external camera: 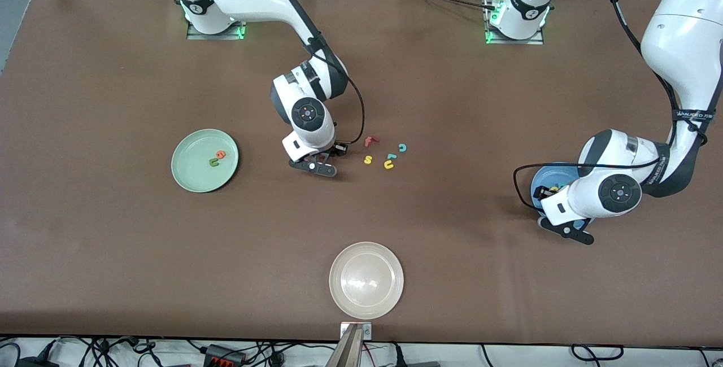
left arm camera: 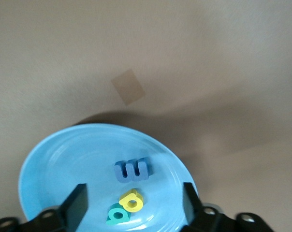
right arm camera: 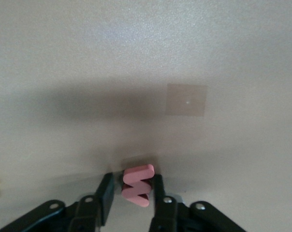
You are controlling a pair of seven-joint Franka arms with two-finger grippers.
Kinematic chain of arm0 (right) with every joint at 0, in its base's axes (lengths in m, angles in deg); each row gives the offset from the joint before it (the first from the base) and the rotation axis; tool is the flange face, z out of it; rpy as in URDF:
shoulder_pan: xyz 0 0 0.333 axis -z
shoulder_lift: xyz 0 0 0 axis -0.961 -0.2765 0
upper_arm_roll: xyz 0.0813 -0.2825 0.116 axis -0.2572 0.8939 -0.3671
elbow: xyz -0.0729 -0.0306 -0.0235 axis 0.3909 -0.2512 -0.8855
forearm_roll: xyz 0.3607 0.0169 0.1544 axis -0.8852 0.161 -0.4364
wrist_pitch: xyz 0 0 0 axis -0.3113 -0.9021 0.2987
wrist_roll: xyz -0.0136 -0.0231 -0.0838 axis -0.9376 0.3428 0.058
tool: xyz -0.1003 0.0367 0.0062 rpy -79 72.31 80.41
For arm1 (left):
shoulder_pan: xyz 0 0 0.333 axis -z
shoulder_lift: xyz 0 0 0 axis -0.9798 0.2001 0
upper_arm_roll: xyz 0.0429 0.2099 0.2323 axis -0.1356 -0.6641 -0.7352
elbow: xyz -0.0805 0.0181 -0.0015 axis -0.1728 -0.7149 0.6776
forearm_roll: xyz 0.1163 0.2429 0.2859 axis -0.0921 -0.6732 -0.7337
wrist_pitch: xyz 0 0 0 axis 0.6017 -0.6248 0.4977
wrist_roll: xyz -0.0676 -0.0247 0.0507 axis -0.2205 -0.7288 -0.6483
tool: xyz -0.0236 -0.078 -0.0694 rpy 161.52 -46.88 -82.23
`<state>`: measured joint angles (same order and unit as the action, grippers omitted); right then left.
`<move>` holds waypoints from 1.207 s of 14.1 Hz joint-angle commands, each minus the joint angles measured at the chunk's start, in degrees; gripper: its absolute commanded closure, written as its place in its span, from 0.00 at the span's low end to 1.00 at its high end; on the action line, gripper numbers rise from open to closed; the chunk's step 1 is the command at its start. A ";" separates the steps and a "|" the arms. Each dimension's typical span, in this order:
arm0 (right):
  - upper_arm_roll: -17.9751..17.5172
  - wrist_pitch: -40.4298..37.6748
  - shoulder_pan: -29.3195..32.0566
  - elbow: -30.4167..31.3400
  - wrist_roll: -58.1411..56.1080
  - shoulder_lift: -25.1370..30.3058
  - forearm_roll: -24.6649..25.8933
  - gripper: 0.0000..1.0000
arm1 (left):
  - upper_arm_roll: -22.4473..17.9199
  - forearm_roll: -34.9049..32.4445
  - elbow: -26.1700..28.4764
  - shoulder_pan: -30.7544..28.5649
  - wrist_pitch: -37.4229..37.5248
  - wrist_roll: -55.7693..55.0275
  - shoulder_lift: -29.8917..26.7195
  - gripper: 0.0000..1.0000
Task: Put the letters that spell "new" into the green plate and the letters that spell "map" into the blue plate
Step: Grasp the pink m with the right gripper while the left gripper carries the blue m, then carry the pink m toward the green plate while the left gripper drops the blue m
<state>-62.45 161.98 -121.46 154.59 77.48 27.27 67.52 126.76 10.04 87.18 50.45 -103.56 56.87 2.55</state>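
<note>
Pink "w" (right arm camera: 138,185) squeezed in right gripper (right arm camera: 131,193); left gripper (left arm camera: 131,205) wide over blue plate (left arm camera: 64,159).

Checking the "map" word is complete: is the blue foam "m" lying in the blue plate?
Yes, the blue foam "m" lies flat inside the round blue plate.

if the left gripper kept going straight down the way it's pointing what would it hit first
Probably the blue plate: the left gripper hangs open over it, fingers either side of the yellow "a" and teal "p".
</note>
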 commanded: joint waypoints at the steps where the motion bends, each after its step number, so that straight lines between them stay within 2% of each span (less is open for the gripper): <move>1: 0.29 -0.33 -0.21 -0.13 -0.05 -0.38 -0.68 0.75 | 3.47 -0.23 -0.51 -1.08 2.99 0.31 -3.55 0.00; 4: 0.29 -0.42 0.23 -0.56 -1.46 -0.03 -0.77 0.98 | 5.85 4.06 -5.86 -1.17 12.37 0.31 -6.53 0.00; 8: 1.78 -3.74 1.20 -1.09 -1.90 2.69 -0.07 1.00 | 8.66 7.06 -12.47 -1.26 24.08 0.48 -10.84 0.00; 10: 7.30 -9.96 1.02 -1.09 -9.59 4.53 0.46 1.00 | 8.49 11.43 -15.80 -1.17 27.08 0.57 -13.56 0.00; 12: 13.62 -17.27 1.63 -0.48 -21.00 6.99 0.46 1.00 | 7.62 16.10 -15.99 -1.26 27.70 0.57 -17.52 0.00; 13: 16.18 -19.38 1.64 0.05 -25.15 7.96 0.46 1.00 | 5.00 18.29 -15.99 -0.56 27.97 0.66 -19.45 0.00; 14: 18.99 -21.32 1.64 1.18 -28.67 8.84 0.46 1.00 | 0.28 22.32 -15.38 1.27 27.88 0.83 -23.12 0.00; 17: 24.71 -21.69 1.55 8.11 -39.31 12.88 0.46 1.00 | -17.12 34.71 -12.23 10.75 27.62 1.01 -31.13 0.00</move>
<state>-39.87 139.86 -119.07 156.52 43.17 36.34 67.79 119.69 38.41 71.09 55.57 -75.86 56.83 -22.23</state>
